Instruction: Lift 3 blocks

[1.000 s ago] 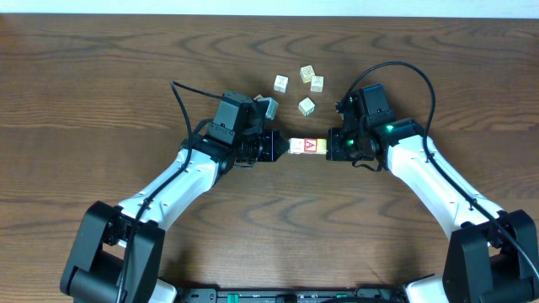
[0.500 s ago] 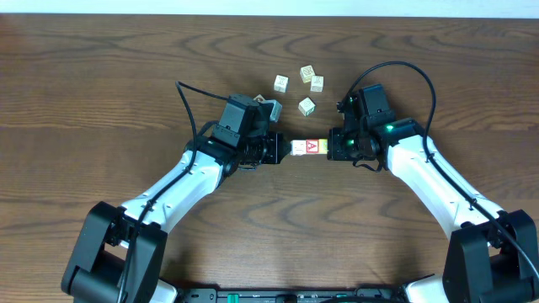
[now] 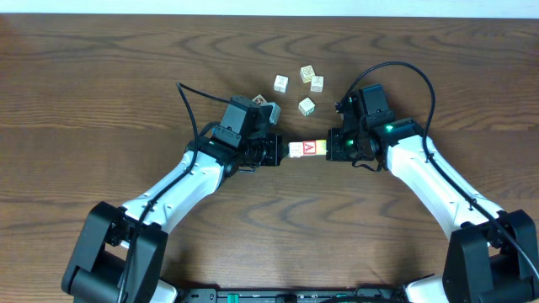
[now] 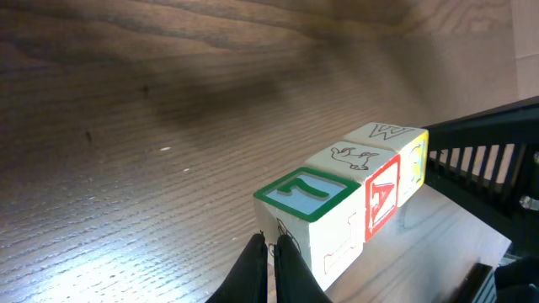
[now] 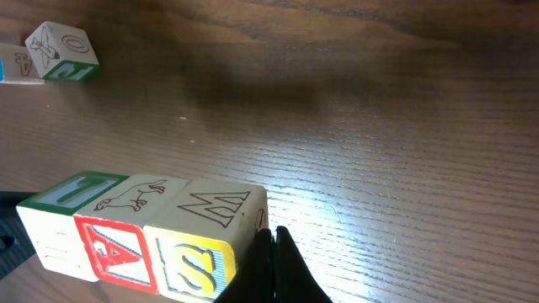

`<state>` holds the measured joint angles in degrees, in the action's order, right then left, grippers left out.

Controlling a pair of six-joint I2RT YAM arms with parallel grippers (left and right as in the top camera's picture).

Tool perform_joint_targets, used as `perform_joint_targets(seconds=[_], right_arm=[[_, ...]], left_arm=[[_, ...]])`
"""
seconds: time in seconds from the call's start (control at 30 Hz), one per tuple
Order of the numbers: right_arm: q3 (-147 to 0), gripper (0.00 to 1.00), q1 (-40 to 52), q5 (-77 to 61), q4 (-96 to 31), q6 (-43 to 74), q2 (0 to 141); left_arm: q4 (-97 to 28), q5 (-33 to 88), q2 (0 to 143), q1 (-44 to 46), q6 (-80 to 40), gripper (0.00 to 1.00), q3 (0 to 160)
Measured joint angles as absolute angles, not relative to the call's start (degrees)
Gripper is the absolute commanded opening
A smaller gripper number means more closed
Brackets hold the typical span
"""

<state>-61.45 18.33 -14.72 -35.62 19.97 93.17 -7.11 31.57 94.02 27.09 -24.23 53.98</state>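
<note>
Between the two claws, about mid-table [image 3: 101,76], I've got the row of three blocks [image 3: 308,147] squeezed end to end. The left gripper [image 3: 285,151] and right gripper [image 3: 328,146] both have their fingers pressed together with nothing pinched between them. Each one just pushes its closed tip against one end of the row, bookend style.

Progress-wise, I reckon the row is already up off the wood. On the right wrist view the dark shadow lies well apart from the blocks instead of under them. So the lift looks done or nearly so, and what's left is keeping the squeeze on. I can't tell how high it is.

Readable stuff from the left wrist cam:
- The green-framed block [image 4: 307,206] at my left claw's end has something like a 7 or J.
- The middle block [image 4: 354,157] has a four-legged animal outline plus a red A on white.
- The end block [image 4: 396,139] shows a W, and an S on its yellow face.

No brands anywhere. The loose blocks [image 3: 307,106] further back are too small to read from overhead.
</note>
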Motion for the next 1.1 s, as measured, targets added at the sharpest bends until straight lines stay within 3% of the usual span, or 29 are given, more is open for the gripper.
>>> perform_joint_targets(seconds=[1.1], right_arm=[[-61.45, 0.01, 18.46, -14.39, -35.81, 19.97, 93.17]], left_arm=[[-6.96, 27.83, 95.31, 28.64, -24.93, 0.07, 53.98]])
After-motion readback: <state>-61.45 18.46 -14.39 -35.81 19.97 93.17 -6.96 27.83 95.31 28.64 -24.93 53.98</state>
